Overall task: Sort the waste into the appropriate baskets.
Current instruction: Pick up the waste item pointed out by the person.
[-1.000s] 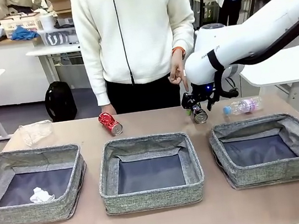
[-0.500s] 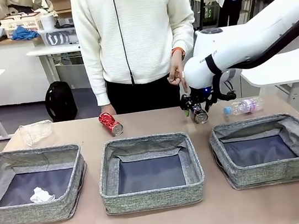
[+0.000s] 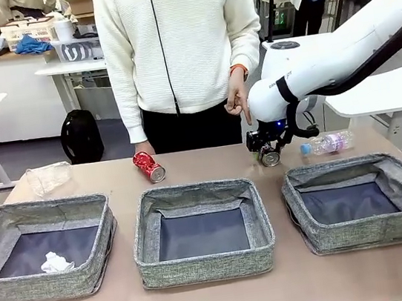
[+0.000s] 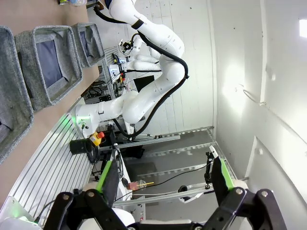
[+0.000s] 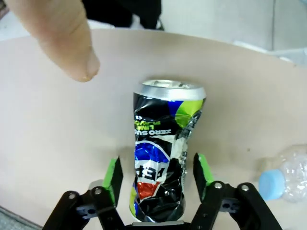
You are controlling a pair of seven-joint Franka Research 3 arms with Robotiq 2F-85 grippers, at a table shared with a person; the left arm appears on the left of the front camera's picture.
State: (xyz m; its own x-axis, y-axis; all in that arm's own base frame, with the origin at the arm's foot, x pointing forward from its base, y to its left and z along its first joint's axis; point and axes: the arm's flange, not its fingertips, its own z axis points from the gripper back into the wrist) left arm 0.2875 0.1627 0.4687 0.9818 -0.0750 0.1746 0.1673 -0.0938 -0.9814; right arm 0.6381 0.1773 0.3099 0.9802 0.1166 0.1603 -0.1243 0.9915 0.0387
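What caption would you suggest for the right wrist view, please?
Closing right gripper straddling a crushed dark printed aluminium can on the beige table, a person's finger nearby.

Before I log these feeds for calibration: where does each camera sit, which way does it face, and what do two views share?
Front: fixed on the robot's side, facing across the table at the person; the right pincer enters from picture right.
Left wrist: on the left arm, rolled sideways, looking past the open left pincer toward the baskets and right arm.
Right wrist: looks down along the closing right pincer straddling the dark printed can.
Shared: front and right wrist show that can and the person's finger.
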